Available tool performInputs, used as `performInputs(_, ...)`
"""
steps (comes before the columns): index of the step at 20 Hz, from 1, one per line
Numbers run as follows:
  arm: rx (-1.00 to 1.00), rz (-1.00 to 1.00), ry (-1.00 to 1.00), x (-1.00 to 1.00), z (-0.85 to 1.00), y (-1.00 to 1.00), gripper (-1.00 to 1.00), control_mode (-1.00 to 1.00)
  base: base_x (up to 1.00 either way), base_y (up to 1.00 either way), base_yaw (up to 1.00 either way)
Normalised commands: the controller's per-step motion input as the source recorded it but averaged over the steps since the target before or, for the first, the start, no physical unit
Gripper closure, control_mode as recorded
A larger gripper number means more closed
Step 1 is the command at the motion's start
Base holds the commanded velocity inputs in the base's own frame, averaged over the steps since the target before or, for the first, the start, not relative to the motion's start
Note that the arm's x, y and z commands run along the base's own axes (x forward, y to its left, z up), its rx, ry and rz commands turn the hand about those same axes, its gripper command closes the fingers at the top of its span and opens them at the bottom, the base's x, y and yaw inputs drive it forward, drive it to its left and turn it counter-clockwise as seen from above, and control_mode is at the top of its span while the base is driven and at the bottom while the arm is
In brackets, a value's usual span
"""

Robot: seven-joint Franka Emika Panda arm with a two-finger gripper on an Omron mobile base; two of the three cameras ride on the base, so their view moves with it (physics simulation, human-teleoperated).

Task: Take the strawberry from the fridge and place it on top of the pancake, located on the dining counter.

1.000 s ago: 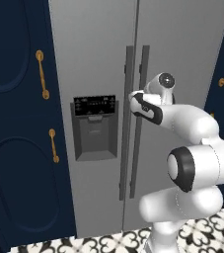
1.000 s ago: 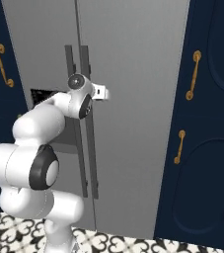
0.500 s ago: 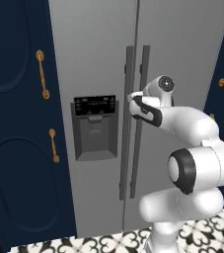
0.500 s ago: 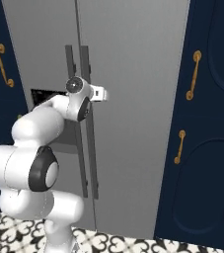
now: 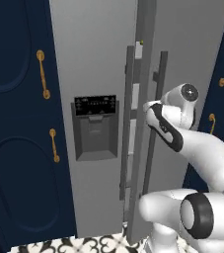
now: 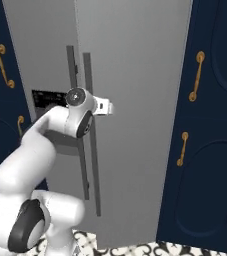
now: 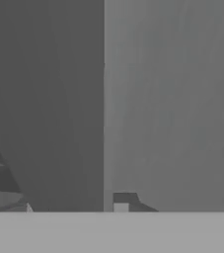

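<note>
While reaching up from the lower right of the left base view, grips with the white arm's two-finger pincer the long dark-grey vertical handle of the right door. Holds that pincer closed around the bar about halfway up its length, with nothing else in it.

Faces the tall grey side-by-side fridge straight ahead and close. Finds the right door slightly ajar, with its thick edge turned outward beside the twin left-door handle. Shows a pale sliver of the interior in the narrow gap between the two bars. Cannot tell where the small red strawberry lies.

Carries a black-panelled dispenser on the left door, at about the height of the grip. Stands flanked on both sides by navy blue cabinets with curved gold handles. Rests on black-and-white patterned floor tiles along the bottom edge.

Looks, from the hand camera, flat onto plain grey door panels split by a straight vertical seam.
</note>
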Motion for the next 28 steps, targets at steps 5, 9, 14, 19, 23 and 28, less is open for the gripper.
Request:
performInputs(5,0.07,0.00,0.16,-1.00,-0.03,-1.00,1.00,-1.00,0.00,0.00,0.00)
performInputs(9,0.15,0.00,0.22,-0.98,0.00,-1.00,-1.00,-1.00,0.00,0.00,0.00)
performInputs(14,0.16,-0.02,0.06,-1.00,0.00,-1.00,-1.00,-1.00,0.00,0.00,0.00)
performInputs(19,-0.02,-0.02,0.00,-1.00,0.42,-0.28,-1.00,-1.00,0.00,0.00,0.00)
performInputs(23,-0.59,-0.01,0.17,-0.59,0.09,0.77,-1.00,-1.00,0.00,0.00,0.00)
performInputs(28,-0.65,0.00,0.52,0.32,0.00,0.52,-1.00,-1.00,0.00,0.00,0.00)
